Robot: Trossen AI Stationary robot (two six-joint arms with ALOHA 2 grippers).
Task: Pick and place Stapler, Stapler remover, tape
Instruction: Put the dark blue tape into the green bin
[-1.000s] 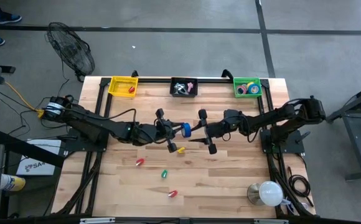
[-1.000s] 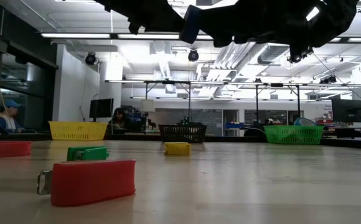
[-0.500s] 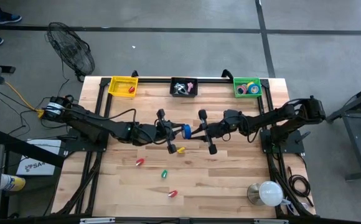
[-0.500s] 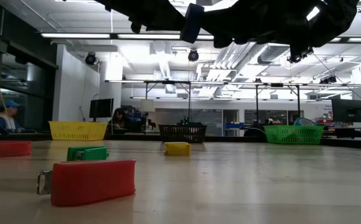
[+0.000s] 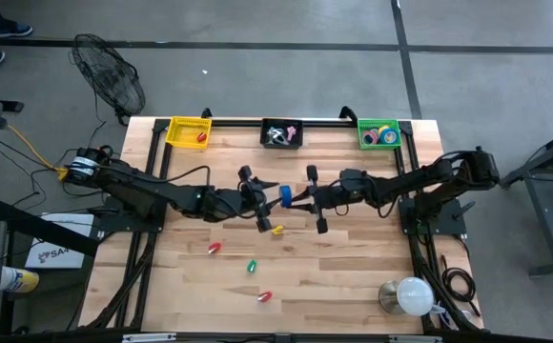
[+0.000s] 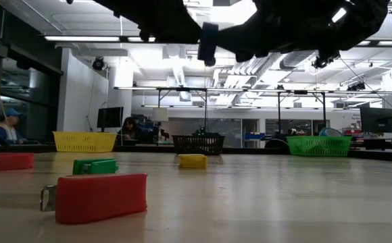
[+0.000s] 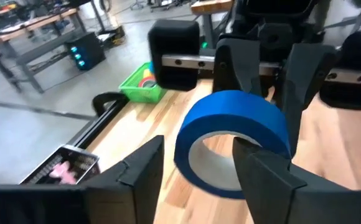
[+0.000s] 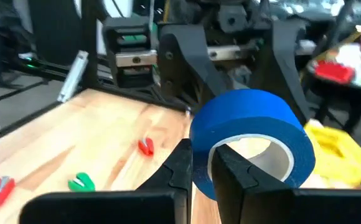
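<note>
Tape handoff mid-air over the middle of the pale wooden plank bench (image 5: 353, 276): a smooth blue ring-shaped tape roll (image 5: 285, 197) with an open centre sits between the two pincers. The right pincer (image 5: 295, 199) is clenched on the roll's wall, one finger inside the ring, one outside. The left pincer (image 5: 270, 199) is released, its dark fingers spread either side of the roll. A chunky yellow stapler (image 5: 276, 229) lies just nearer, with small red (image 5: 214, 248) and green (image 5: 252, 267) pieces nearer and left. A green mesh basket (image 5: 379, 134) holding more tape rolls sits at the far right edge.
</note>
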